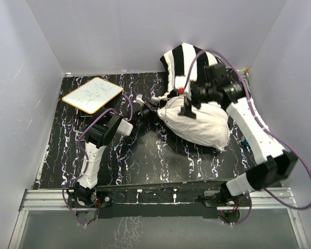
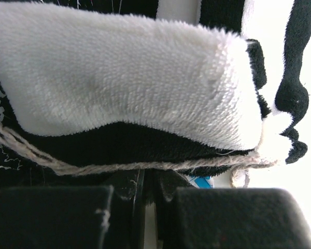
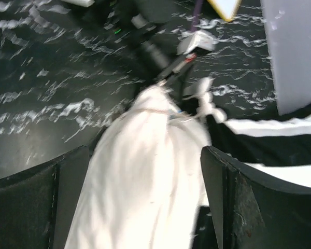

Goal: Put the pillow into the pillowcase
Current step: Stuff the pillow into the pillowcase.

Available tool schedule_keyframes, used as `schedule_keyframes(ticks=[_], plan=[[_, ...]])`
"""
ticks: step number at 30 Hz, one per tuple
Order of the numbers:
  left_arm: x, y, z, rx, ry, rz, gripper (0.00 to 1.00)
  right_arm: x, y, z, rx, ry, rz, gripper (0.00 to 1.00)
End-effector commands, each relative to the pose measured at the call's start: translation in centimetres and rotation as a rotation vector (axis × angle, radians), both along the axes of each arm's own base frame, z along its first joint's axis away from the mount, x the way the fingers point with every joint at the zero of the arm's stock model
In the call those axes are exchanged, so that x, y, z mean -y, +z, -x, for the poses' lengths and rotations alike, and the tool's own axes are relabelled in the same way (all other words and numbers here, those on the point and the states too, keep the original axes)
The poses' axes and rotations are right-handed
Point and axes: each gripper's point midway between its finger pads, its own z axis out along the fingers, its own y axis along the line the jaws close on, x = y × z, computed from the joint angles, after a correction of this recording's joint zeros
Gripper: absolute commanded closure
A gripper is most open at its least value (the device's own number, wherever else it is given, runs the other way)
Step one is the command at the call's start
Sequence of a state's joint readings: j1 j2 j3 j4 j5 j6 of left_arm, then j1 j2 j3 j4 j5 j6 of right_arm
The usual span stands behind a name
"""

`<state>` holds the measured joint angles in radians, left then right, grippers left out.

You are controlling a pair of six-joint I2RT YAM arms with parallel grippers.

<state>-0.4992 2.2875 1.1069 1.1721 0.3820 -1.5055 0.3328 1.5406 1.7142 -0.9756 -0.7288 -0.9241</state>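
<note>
Over plump white pillow [image 1: 202, 127], right gripper [image 3: 145, 155] gapes — left gripper [image 2: 145, 194] pinches plush striped pillowcase [image 2: 124, 72].

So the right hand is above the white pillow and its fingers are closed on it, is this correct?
Not quite. The right hand is above the pillow, but its fingers stand wide apart, not closed on it. The right wrist view shows this.

The right gripper [image 1: 188, 109] is hovering over the white pillow [image 1: 202, 128], which is lying on the marbled table [image 1: 145, 155] against the bunched striped pillowcase [image 1: 184, 57]; the left gripper [image 1: 145, 110] is meeting its left end.
</note>
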Motion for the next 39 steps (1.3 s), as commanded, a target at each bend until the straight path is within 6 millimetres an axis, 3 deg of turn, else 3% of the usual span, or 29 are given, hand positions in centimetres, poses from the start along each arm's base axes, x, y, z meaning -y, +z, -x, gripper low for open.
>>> schedule_keyframes(ticks=[1,4,9,14,17,18,19,21,24,26,29,33,39], plan=[[-0.5,4.7,-0.8,0.100,0.019,0.074,1.00,1.6,-6.7,3.7,0.065,0.152,0.134,0.06],[-0.5,5.0,-0.8,0.102,0.017,0.088,1.00,3.1,-10.2,1.5,0.126,0.060,0.219,0.05],[-0.4,5.9,-0.4,0.116,0.007,0.091,1.00,3.6,-10.5,-4.6,0.279,-0.158,0.227,0.05],[-0.2,7.2,0.4,0.137,-0.022,0.116,1.00,3.2,-13.1,-8.9,0.474,-0.351,0.268,0.07],[-0.1,8.6,1.6,0.160,-0.063,0.138,1.00,4.4,-12.6,-12.8,0.516,-0.546,0.211,0.69],[-0.2,9.0,2.4,0.166,-0.080,0.139,1.00,5.1,-12.1,-14.4,0.510,-0.606,0.193,0.82],[-0.3,9.7,3.0,0.184,-0.095,0.140,1.00,6.2,-11.1,-16.1,0.524,-0.670,0.178,0.90],[-0.8,10.1,4.9,0.195,-0.121,0.130,1.00,8.1,-8.6,-19.3,0.591,-0.774,0.148,0.92],[-1.5,11.4,7.4,0.230,-0.163,0.119,1.00,9.4,-7.2,-22.1,0.628,-0.834,0.142,0.92],[-1.7,12.6,8.9,0.255,-0.200,0.124,1.00,8.7,-7.8,-22.9,0.617,-0.821,0.138,0.92],[-1.5,15.3,10.2,0.304,-0.244,0.154,1.00,7.2,-10.9,-22.8,0.574,-0.792,0.163,0.92],[-1.5,19.8,11.3,0.366,-0.285,0.196,1.00,4.8,-16.4,-21.7,0.474,-0.749,0.186,0.92],[-2.3,24.9,11.8,0.428,-0.299,0.229,1.00,2.1,-24.4,-18.6,0.145,-0.617,0.193,0.92]])
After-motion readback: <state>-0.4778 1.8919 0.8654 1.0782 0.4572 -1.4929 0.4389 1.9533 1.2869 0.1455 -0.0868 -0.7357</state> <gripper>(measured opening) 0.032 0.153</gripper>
